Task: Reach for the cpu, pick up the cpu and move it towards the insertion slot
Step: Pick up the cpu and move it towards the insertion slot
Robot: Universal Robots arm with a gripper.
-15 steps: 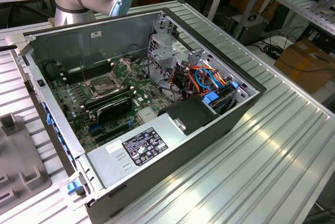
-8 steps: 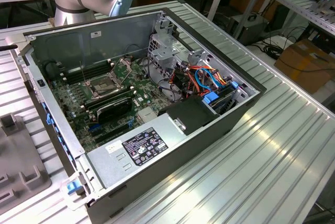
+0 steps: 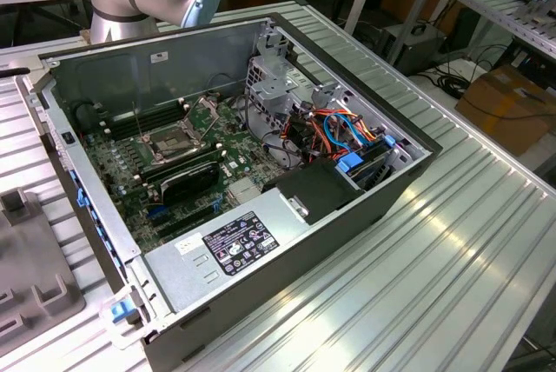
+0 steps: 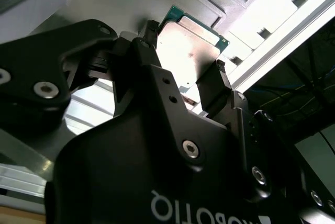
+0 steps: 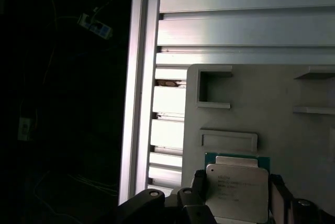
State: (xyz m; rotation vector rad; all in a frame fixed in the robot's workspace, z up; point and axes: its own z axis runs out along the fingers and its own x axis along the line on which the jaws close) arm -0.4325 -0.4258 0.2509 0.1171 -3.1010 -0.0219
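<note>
**Entry: cpu (image 5: 233, 192), at the grey tray (image 5: 314, 93)**

**Position:** the cpu lies over the flat floor of the grey tray, just beside a shallow rectangular recess moulded in it. The tray rests on the slatted aluminium table (image 5: 235, 30).

**Grasp:** the gripper (image 5: 236, 182) stands over the tray. Its black fingers (image 5: 199, 182) are clenched against two opposite edges of the chip, one on each side, and no gap shows at either edge in both wrist views. Whether the chip has left the tray floor cannot be told.

**Step in hand (judged):** pick-up, with the carry not yet begun.

**Handling notes (judged):**
- Grip is on thin edges only, so the squeeze should be firm but even.
- Lift straight away from the tray floor and keep the chip level. A tilt could let it pivot between the fingers.
- Clear the tray's raised ribs before any sideways travel.
- Keep the chip's orientation unchanged so it meets the insertion slot (image 3: 171, 142) square. The slot is a silver-framed socket on the board inside the open computer case (image 3: 130, 76).

**Appearance:**
- Small, flat, square
- Pale silver-beige metal lid with stepped shoulders and rounded corners
- Faint print on the lid
- A green board edge shows beyond the lid on the side toward the tray's recess
- In the second wrist view the lid (image 4: 188, 51) glares under the light
</note>
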